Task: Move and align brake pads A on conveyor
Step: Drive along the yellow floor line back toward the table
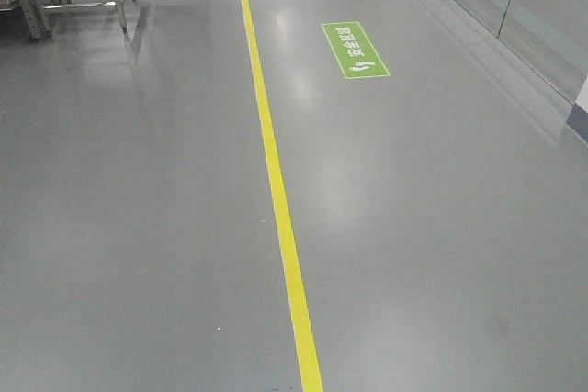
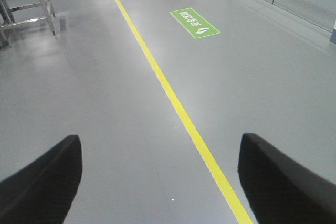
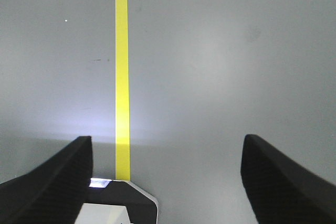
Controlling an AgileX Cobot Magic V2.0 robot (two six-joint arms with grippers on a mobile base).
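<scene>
Grey floor (image 1: 138, 227), green sign (image 1: 355, 50), jaws apart

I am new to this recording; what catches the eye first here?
A bright yellow floor line runs up the grey floor, slightly left of centre. To its right lies a green floor sign with white characters. The left claw and right claw are open and empty.

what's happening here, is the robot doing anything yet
Nothing is being handled yet. The left gripper and right gripper hang over grey floor, jaws wide open and empty. Only a yellow line, a green floor sign and a metal frame show; no brake pads or conveyor are in view.
</scene>
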